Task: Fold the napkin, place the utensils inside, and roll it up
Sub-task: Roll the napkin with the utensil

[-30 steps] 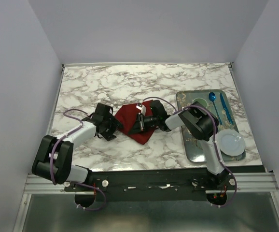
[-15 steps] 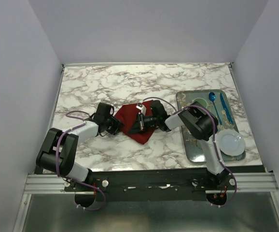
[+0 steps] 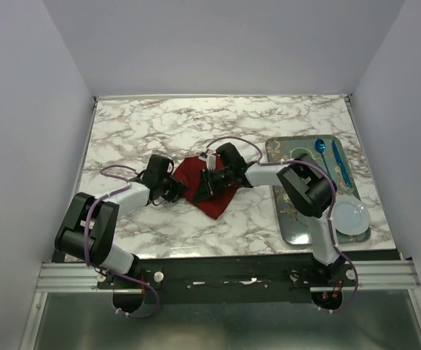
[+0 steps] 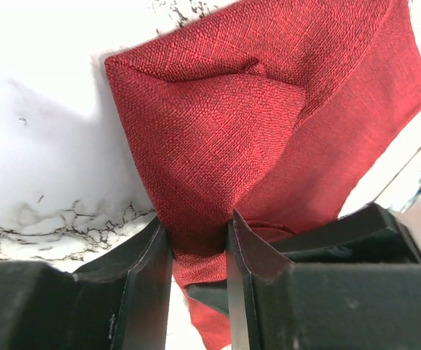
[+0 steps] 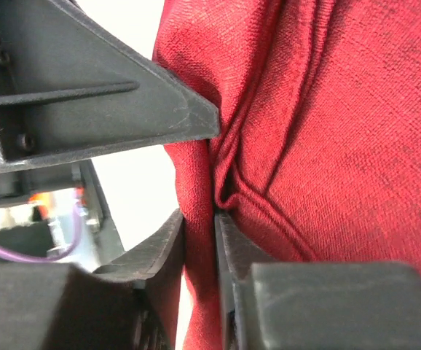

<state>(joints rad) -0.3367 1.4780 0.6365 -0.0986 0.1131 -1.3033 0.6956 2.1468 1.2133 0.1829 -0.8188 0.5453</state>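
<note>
The dark red napkin point(image 3: 205, 191) lies crumpled in the middle of the marble table, between both grippers. My left gripper point(image 3: 174, 188) is at its left edge, shut on a raised fold of the cloth point(image 4: 199, 237). My right gripper point(image 3: 207, 182) reaches in from the right and is shut on another fold point(image 5: 198, 240). The napkin fills both wrist views point(image 4: 269, 109) point(image 5: 341, 109). The left gripper's black body point(image 5: 87, 95) shows close by in the right wrist view. I can make out the blue cutlery in the top view.
A metal tray point(image 3: 292, 222) sits at the right. It holds a green bowl point(image 3: 301, 154), a blue spoon point(image 3: 321, 150), another blue utensil point(image 3: 340, 165) and a white plate point(image 3: 349, 216). White walls enclose the table.
My left gripper moved in to the napkin's left edge. My right wrist then swung toward the back. The napkin has bunched up.
</note>
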